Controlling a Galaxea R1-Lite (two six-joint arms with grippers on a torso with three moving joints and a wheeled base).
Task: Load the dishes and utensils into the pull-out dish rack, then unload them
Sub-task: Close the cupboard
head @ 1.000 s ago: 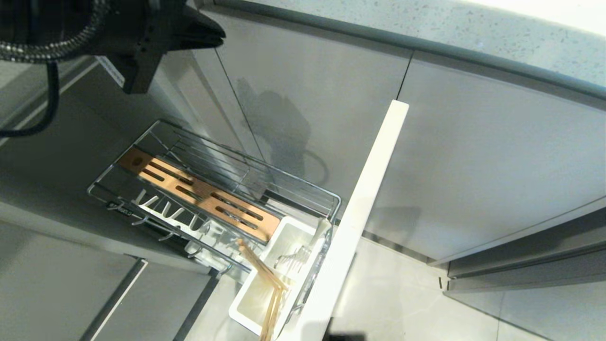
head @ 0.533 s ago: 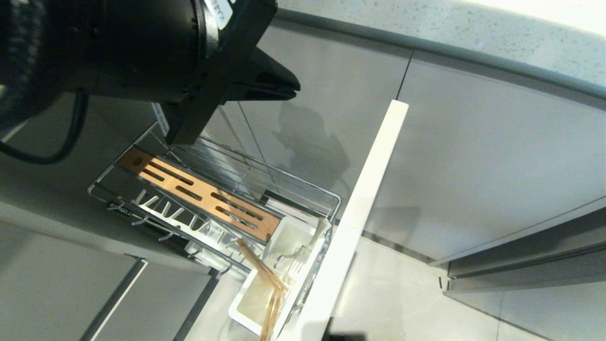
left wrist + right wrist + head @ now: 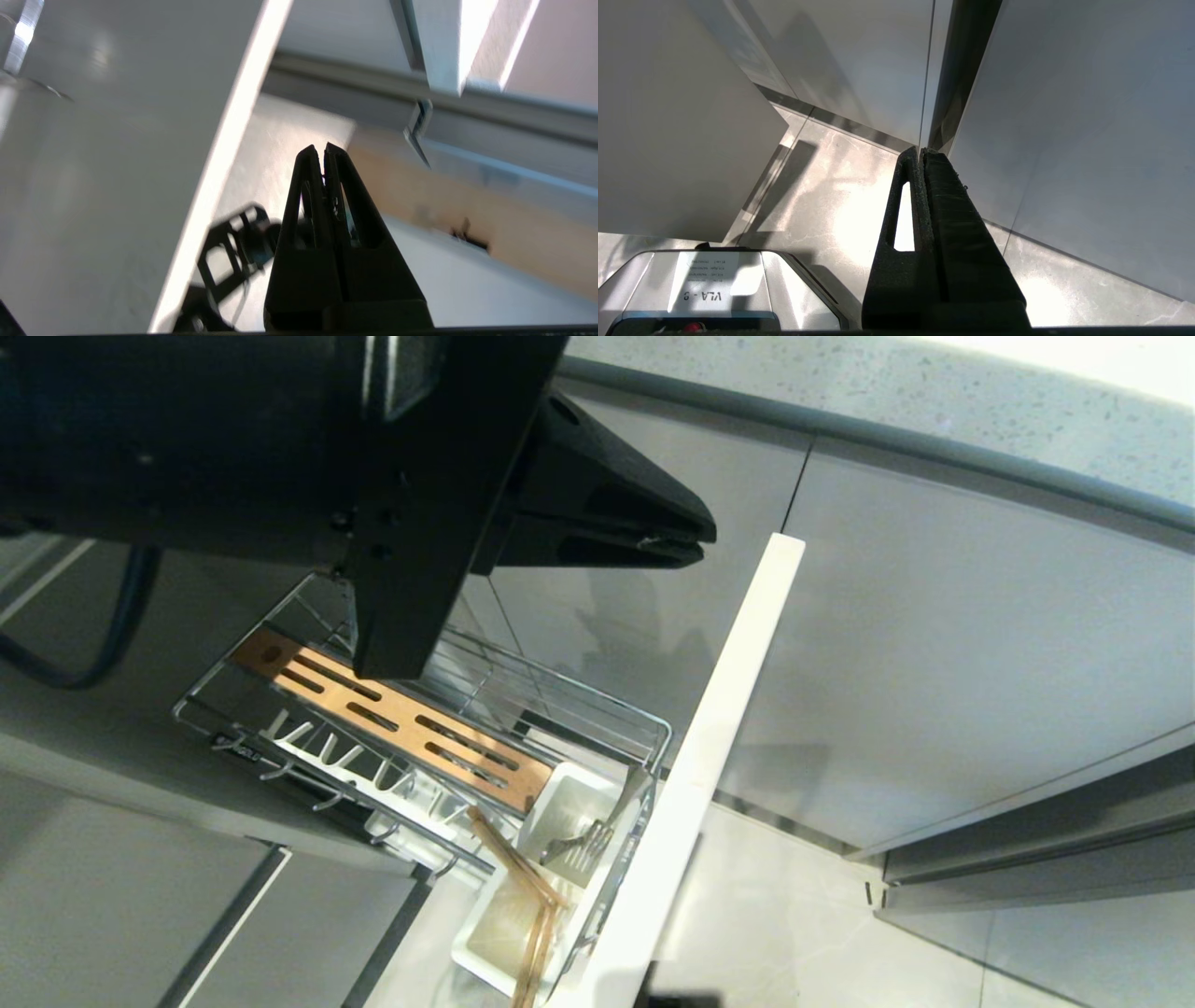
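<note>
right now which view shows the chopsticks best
The head view: the chopsticks stand slanted in the white utensil tub of the pull-out dish rack. Neither wrist view shows them.

My right gripper [image 3: 920,150] hung w/ fingers pressed together, empty, over pale floor tile [image 3: 840,196]; grey cabinet doors [image 3: 1064,116] at 12–3 o'clock, robot base [image 3: 714,289] at 8.
</note>
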